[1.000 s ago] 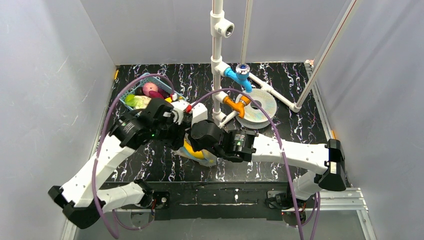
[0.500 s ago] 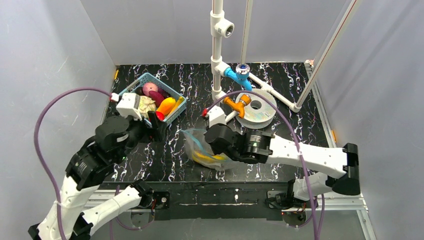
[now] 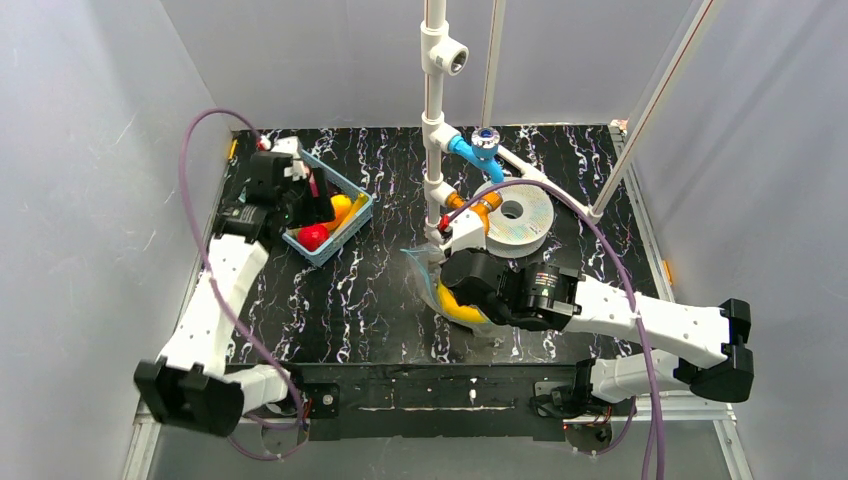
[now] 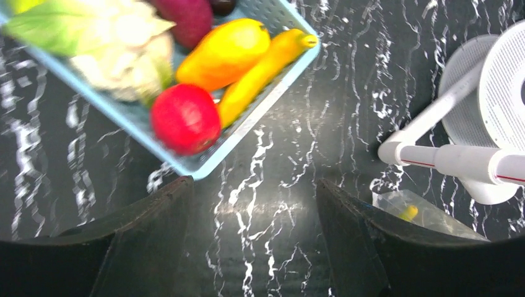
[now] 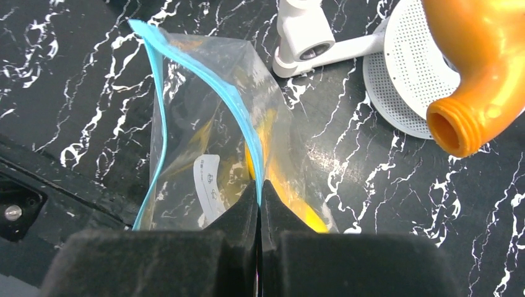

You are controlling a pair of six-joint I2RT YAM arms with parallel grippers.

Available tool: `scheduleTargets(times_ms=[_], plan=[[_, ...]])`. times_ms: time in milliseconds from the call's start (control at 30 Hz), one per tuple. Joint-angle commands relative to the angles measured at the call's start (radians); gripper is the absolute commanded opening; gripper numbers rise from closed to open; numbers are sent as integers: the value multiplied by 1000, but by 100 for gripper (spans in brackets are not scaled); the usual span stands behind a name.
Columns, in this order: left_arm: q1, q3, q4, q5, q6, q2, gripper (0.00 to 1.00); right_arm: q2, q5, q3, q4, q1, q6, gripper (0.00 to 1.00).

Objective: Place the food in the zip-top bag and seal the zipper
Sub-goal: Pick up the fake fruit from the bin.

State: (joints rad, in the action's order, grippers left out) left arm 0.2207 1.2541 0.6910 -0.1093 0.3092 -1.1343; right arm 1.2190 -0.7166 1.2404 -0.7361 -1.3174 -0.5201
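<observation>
The zip-top bag (image 5: 204,142) is clear with a white label (image 5: 207,179). It stands with its mouth open on the black marbled table, right of centre in the top view (image 3: 428,270). A yellow food (image 5: 291,201) lies inside it. My right gripper (image 5: 260,185) is shut on the zipper (image 5: 238,108), the teal strip on the right side of the mouth; it also shows in the top view (image 3: 442,278). My left gripper (image 4: 254,207) is open and empty, hovering by the near corner of the blue basket (image 4: 247,127) at the back left; in the top view it (image 3: 308,198) is over that basket (image 3: 352,225).
The basket holds a cauliflower (image 4: 117,55), a red tomato (image 4: 184,117), a yellow-orange fruit (image 4: 223,52), a long yellow piece (image 4: 263,71) and a purple one (image 4: 186,15). A white pipe stand (image 3: 433,120) with blue and orange (image 5: 477,80) fittings and a white perforated disc (image 3: 515,215) stand behind the bag.
My left arm has let go near the bag and swung back left to the basket, gripper open. My right gripper has dragged the bag to the right, still pinching its edge.
</observation>
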Motion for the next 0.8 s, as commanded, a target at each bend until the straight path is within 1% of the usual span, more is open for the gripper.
scheduleTargets(times_ms=[0,100,167,300,400,433,467,567,633,700,767], plan=[[-32,34,-160,278,-86,-149,69,-24,-13,-23,23,26,-9,1],[-32,29,-304,344,-120,-254,65,-39,-4,-40,48,38,-1,1],[-31,28,-382,347,-168,-336,65,-49,9,-50,64,46,3,1],[-31,38,-483,334,-333,-441,63,-54,39,-58,82,56,10,1],[-23,-5,-601,416,-441,-479,65,-54,45,-56,83,60,16,1],[-19,-10,-617,417,-464,-494,65,-56,45,-56,82,62,18,1],[-13,-8,-624,409,-476,-507,63,-56,46,-55,82,64,21,1],[-11,8,-625,390,-484,-561,47,-54,48,-50,82,69,26,1],[-11,14,-627,403,-484,-588,38,-48,53,-46,83,73,25,1],[-4,23,-614,414,-485,-607,33,-39,57,-40,79,74,24,1],[7,22,-604,411,-490,-609,31,-31,61,-33,74,76,21,1]])
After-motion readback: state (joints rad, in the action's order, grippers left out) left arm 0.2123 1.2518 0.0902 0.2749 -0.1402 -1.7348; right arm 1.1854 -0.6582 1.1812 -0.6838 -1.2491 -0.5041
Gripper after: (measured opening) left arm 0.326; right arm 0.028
